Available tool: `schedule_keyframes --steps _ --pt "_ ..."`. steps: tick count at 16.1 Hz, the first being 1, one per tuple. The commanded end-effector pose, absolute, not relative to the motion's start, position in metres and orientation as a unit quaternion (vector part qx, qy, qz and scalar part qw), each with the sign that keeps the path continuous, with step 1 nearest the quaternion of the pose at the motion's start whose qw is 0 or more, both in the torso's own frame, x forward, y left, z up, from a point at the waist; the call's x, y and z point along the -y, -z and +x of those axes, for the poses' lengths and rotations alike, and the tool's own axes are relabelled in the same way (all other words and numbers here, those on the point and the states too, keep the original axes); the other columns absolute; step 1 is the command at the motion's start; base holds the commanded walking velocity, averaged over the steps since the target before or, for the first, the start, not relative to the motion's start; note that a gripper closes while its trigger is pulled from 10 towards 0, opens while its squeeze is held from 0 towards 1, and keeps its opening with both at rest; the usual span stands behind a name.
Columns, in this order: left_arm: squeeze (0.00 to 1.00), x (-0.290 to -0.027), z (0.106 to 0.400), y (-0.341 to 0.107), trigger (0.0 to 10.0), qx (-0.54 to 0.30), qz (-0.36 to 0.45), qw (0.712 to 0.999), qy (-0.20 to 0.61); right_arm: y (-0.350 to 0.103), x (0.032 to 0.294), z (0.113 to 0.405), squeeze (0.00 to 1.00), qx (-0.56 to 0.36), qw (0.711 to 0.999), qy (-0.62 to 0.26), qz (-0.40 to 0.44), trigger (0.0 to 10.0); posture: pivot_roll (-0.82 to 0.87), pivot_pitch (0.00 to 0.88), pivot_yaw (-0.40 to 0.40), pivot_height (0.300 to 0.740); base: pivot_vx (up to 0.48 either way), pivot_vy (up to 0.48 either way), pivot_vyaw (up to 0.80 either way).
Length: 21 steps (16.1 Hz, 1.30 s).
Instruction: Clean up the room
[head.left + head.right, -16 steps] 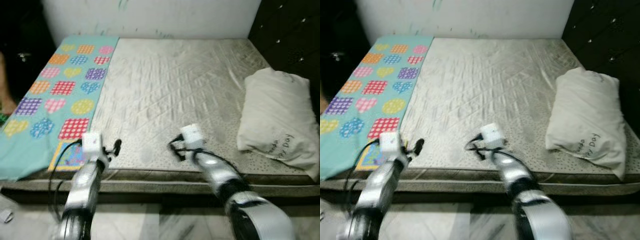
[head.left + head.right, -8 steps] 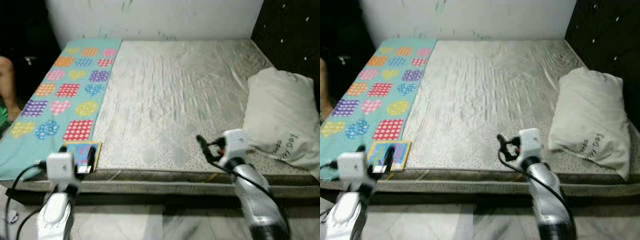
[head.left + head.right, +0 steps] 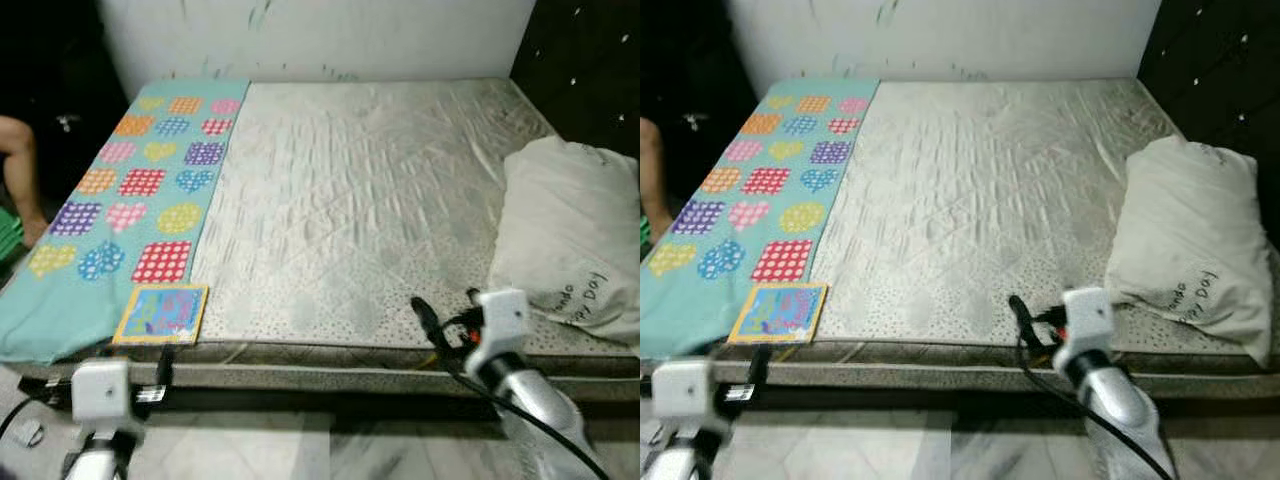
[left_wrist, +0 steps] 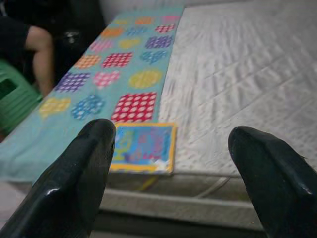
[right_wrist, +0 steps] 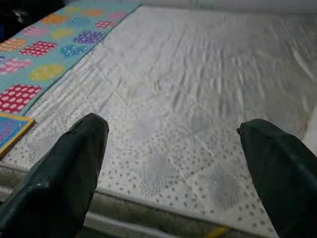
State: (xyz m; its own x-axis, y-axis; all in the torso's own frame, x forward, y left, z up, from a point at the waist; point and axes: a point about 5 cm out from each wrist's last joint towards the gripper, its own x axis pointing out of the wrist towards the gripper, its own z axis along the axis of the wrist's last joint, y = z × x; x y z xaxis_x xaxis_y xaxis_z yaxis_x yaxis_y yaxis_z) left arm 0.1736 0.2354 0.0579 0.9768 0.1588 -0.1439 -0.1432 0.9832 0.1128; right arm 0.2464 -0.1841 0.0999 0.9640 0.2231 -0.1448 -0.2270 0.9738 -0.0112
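Observation:
A wide bed with a bare grey-white mattress (image 3: 340, 200) lies in front of me. A teal sheet (image 3: 120, 200) with coloured hearts and squares covers its left strip. A small colourful book (image 3: 160, 313) lies flat on the sheet's near corner, also in the left wrist view (image 4: 146, 146). A white pillow (image 3: 570, 235) sits at the right side. My left gripper (image 3: 160, 372) is open, in front of the bed edge, just short of the book. My right gripper (image 3: 445, 315) is open over the mattress's near edge, left of the pillow, holding nothing.
A person's bare leg (image 3: 20, 165) shows at the far left beside the bed, next to a green stool (image 4: 12, 96). A white wall stands behind the bed and a dark padded headboard (image 3: 590, 70) on the right. Pale marble floor (image 3: 300, 450) lies below the bed edge.
Both arms have drawn back from the mattress. The left gripper rose a little as it drew back toward me. The right gripper swung right toward the pillow. The view shifted slightly.

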Motion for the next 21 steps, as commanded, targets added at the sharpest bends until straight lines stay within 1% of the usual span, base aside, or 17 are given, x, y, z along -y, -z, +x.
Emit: schedule_keyframes --steps 1,2,4,6,7,8,9,10,11,12,14,17,19,21 --pt "0.00 -0.243 0.171 -0.065 10.0 -0.065 0.069 0.993 -0.076 -0.108 0.186 0.243 0.00 -0.062 0.991 -0.120 -0.020 10.0 -0.17 0.015 0.034 0.740 0.000 0.000 0.00" --pt "0.00 -0.241 0.164 -0.061 10.0 -0.069 0.086 0.992 -0.061 -0.103 0.196 0.236 0.00 -0.062 0.990 -0.105 -0.064 10.0 -0.17 0.016 0.038 0.740 0.000 0.000 0.00" --pt "0.00 -0.244 0.165 -0.056 10.0 -0.079 0.078 0.991 -0.068 -0.101 0.202 0.234 0.00 -0.060 0.990 -0.085 -0.097 10.0 -0.17 0.021 0.039 0.740 0.000 0.000 0.00" --pt "0.00 -0.250 0.166 -0.051 10.0 -0.084 0.101 0.989 -0.068 -0.096 0.207 0.235 0.00 -0.069 0.990 -0.071 -0.105 10.0 -0.18 0.021 0.043 0.740 0.000 0.000 0.00" --pt "0.00 -0.253 0.167 -0.051 10.0 -0.086 0.102 0.989 -0.072 -0.094 0.209 0.235 0.00 -0.073 0.990 -0.066 -0.100 10.0 -0.18 0.021 0.046 0.740 0.000 0.000 0.00" --pt "0.00 -0.255 0.170 -0.052 10.0 -0.079 0.109 0.988 -0.079 -0.093 0.210 0.236 0.00 -0.060 0.993 -0.066 -0.078 10.0 -0.18 0.020 0.046 0.740 0.000 0.000 0.00" --pt "0.00 -0.257 0.174 -0.055 10.0 -0.071 0.125 0.986 -0.090 -0.094 0.213 0.237 0.00 -0.045 0.990 -0.058 -0.116 10.0 -0.18 0.020 0.046 0.740 0.000 0.000 0.00" --pt "0.00 -0.253 0.179 -0.060 10.0 -0.057 0.142 0.985 -0.075 -0.093 0.216 0.238 0.00 -0.047 0.988 -0.042 -0.144 10.0 -0.18 0.018 0.042 0.740 0.000 0.000 0.00" --pt "0.00 -0.249 0.183 -0.064 10.0 -0.044 0.153 0.985 -0.061 -0.093 0.216 0.239 0.00 -0.050 0.987 -0.043 -0.145 10.0 -0.18 0.019 0.041 0.740 0.000 0.000 0.00" --pt "0.00 -0.241 0.191 -0.071 10.0 -0.039 0.120 0.990 -0.057 -0.094 0.214 0.240 0.00 -0.050 0.989 -0.057 -0.125 10.0 -0.18 0.019 0.039 0.740 0.000 0.000 0.00" --pt "0.00 -0.235 0.195 -0.078 10.0 -0.025 0.116 0.992 -0.046 -0.092 0.214 0.240 0.00 -0.057 0.991 -0.057 -0.108 10.0 -0.17 0.022 0.038 0.740 0.000 0.000 0.00" --pt "0.00 -0.230 0.206 -0.090 10.0 -0.004 0.100 0.994 -0.045 -0.089 0.214 0.242 0.00 -0.055 0.991 -0.052 -0.108 10.0 -0.17 0.024 0.041 0.740 0.000 0.000 -0.80" --pt "0.00 -0.226 0.209 -0.093 10.0 -0.005 0.097 0.995 -0.034 -0.092 0.214 0.243 0.00 -0.049 0.992 -0.050 -0.104 10.0 -0.18 0.028 0.046 0.740 0.000 0.000 -0.67" --pt "0.00 -0.221 0.212 -0.096 10.0 -0.001 0.085 0.996 -0.009 -0.094 0.214 0.243 0.00 -0.043 0.992 -0.051 -0.108 10.0 -0.18 0.030 0.049 0.740 0.000 0.000 0.00"
